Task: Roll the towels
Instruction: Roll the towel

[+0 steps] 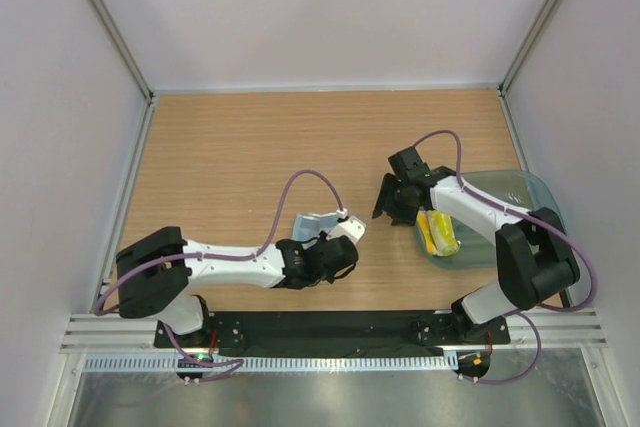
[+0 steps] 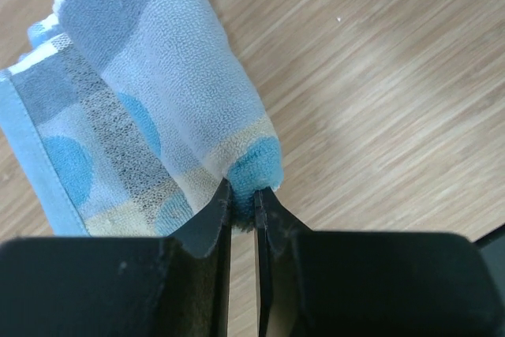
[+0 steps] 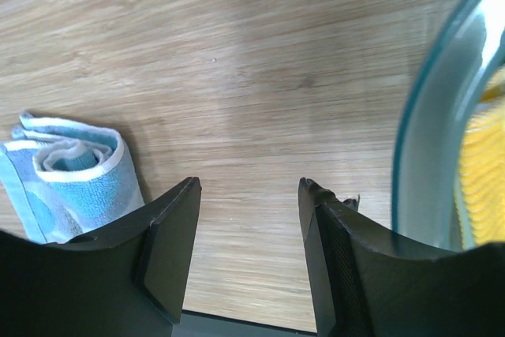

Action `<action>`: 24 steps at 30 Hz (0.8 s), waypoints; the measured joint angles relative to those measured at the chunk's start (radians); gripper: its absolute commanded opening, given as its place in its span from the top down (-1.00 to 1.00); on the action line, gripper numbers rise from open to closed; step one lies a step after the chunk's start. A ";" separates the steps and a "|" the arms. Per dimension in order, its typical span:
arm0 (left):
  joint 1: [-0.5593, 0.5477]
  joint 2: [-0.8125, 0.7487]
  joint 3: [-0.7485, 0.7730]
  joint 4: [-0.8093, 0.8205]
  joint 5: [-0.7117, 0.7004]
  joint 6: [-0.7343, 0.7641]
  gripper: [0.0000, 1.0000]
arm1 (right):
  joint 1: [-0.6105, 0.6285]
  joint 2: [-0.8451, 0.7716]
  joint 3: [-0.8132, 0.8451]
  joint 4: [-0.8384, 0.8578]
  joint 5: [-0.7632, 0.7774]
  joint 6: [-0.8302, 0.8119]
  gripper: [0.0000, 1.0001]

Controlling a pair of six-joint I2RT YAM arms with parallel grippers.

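Blue towel (image 2: 150,92) rolled, end pinched by left gripper (image 2: 243,195); right gripper (image 3: 249,191) parted, empty. Likely next: set roll down on table.

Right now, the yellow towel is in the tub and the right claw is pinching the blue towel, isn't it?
No, one bit is wrong. The left wrist view shows the left gripper pinching the blue towel, not the right gripper, which stands open and empty. The yellow towel is in the tub.
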 measured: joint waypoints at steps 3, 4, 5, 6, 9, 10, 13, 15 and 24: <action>0.013 -0.027 -0.025 -0.002 0.029 -0.034 1.00 | -0.013 -0.023 0.007 -0.011 0.006 -0.003 -0.18; 0.019 -0.041 -0.037 -0.001 0.042 -0.045 0.99 | -0.015 -0.033 0.010 -0.014 0.006 -0.004 -0.17; 0.025 -0.060 -0.050 0.002 0.055 -0.055 0.99 | -0.018 -0.042 0.013 -0.016 0.007 -0.005 -0.17; 0.032 -0.085 -0.068 0.011 0.068 -0.068 0.99 | -0.021 -0.051 0.015 -0.019 0.007 -0.005 -0.17; 0.064 -0.188 -0.146 0.061 0.121 -0.097 1.00 | -0.026 -0.075 0.025 -0.024 0.006 -0.008 -0.16; 0.080 -0.232 -0.180 0.083 0.140 -0.108 0.99 | -0.026 -0.084 0.025 -0.024 0.005 -0.008 -0.16; 0.126 -0.381 -0.294 0.162 0.168 -0.158 0.99 | -0.027 -0.103 0.025 -0.024 -0.008 -0.008 -0.15; 0.145 -0.496 -0.372 0.190 0.160 -0.207 1.00 | -0.027 -0.109 0.025 -0.021 -0.027 -0.008 -0.13; 0.181 -0.848 -0.567 0.121 0.079 -0.531 1.00 | -0.009 -0.128 -0.068 0.203 -0.280 0.003 -0.13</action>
